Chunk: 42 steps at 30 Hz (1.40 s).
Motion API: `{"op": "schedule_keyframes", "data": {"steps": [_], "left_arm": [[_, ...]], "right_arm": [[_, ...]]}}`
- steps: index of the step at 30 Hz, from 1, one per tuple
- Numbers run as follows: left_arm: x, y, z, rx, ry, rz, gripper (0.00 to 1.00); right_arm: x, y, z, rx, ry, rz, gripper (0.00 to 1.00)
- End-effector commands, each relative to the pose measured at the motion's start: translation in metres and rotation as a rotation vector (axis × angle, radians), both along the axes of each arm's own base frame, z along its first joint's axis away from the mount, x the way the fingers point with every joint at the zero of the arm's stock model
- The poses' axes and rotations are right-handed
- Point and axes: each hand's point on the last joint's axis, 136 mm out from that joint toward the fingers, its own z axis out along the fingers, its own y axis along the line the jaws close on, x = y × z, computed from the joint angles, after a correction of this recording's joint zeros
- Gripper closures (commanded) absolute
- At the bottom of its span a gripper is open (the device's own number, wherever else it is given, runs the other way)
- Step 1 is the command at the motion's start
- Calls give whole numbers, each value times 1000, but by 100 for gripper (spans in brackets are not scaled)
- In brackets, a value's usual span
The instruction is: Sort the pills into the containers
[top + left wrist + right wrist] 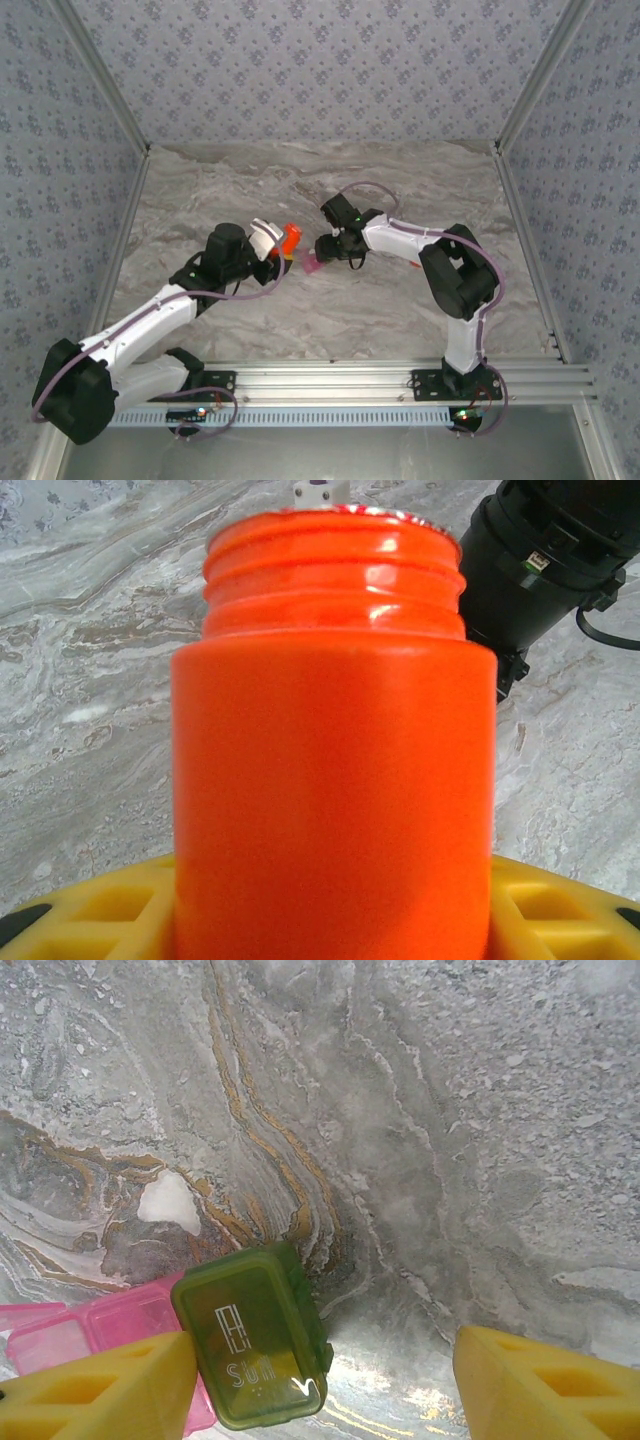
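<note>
Left pincer (275,245) grips orange bottle (335,780) — right pincer (325,1385) open.

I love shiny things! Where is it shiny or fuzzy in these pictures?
Left wrist: white glare stripes on the ridged neck of the orange bottle, its close-up body looking soft. Right wrist: a bright glint at a corner of the green lid, a shiny patch on the table beside it. Top external: even light, small details fuzzy.
</note>
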Motion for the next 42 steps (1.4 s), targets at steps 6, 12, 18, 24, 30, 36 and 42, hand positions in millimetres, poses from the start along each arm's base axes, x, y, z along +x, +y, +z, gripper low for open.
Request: {"op": "schedule_keyframes", "data": {"steps": [6,12,18,24,30,36,42], "left_arm": [[0,-4,15,-50,-30,-18,100],[0,-4,17,-53,-31,-17,100],[0,-5,17,-55,-27,-19,100],[1,-6,18,-57,-29,-21,100],[1,-6,19,-65,-26,-21,100],[0,-7,19,-62,-29,-28,100],[2,-7,22,-63,-39,-28,100]], "right_arm": [[-6,-33,-5,-80,14,-60,31],[-6,-42,0,-78,6,-90,31],[-18,-56,-4,-88,24,-118,32],[-18,-56,15,-36,-18,-150,31],[-24,-48,46,46,-70,-142,30],[-49,-32,50,159,-28,-117,34],[-75,-4,39,194,21,-81,35]]}}
